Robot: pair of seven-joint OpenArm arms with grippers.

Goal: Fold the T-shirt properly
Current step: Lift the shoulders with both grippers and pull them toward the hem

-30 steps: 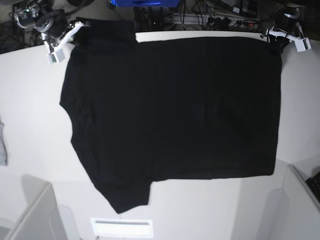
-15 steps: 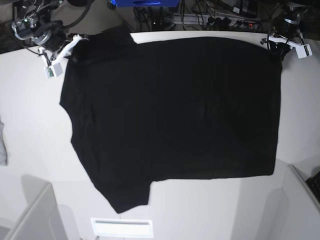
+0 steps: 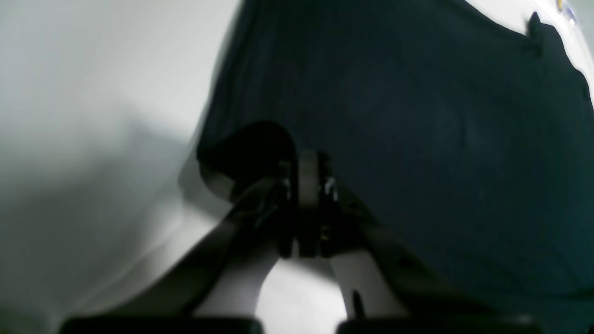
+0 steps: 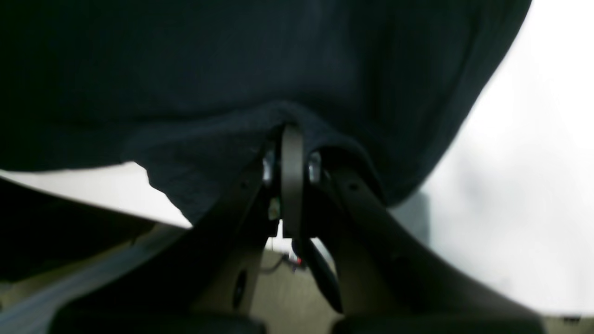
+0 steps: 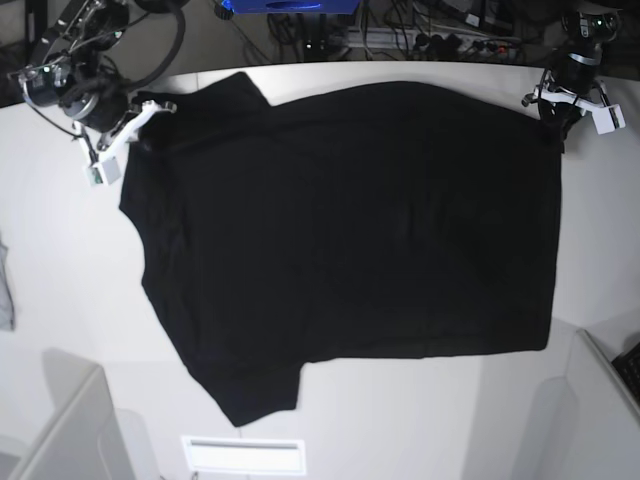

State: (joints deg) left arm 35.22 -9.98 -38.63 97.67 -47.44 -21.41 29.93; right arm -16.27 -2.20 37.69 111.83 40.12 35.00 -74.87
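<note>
The black T-shirt (image 5: 350, 220) lies spread on the white table (image 5: 60, 230), plain side up, with one sleeve at the near left and the other at the far left. My right gripper (image 5: 148, 118) is shut on its far left corner by the shoulder; the right wrist view shows the right gripper (image 4: 291, 139) pinching a bunched fold of the T-shirt (image 4: 232, 65). My left gripper (image 5: 550, 108) is shut on the far right hem corner. In the left wrist view, the left gripper (image 3: 306, 169) clamps a curled edge of the T-shirt (image 3: 417, 130), which is raised off the table.
A small grey cloth scrap (image 5: 5, 290) lies at the table's left edge. Grey bin walls stand at the near left (image 5: 70, 430) and near right (image 5: 600, 390). Cables and equipment (image 5: 420, 35) crowd the area behind the table.
Both grippers have shifted slightly toward the near side, holding their corners. The shirt's far edge has come along, and the far left sleeve now lies more on the table.
</note>
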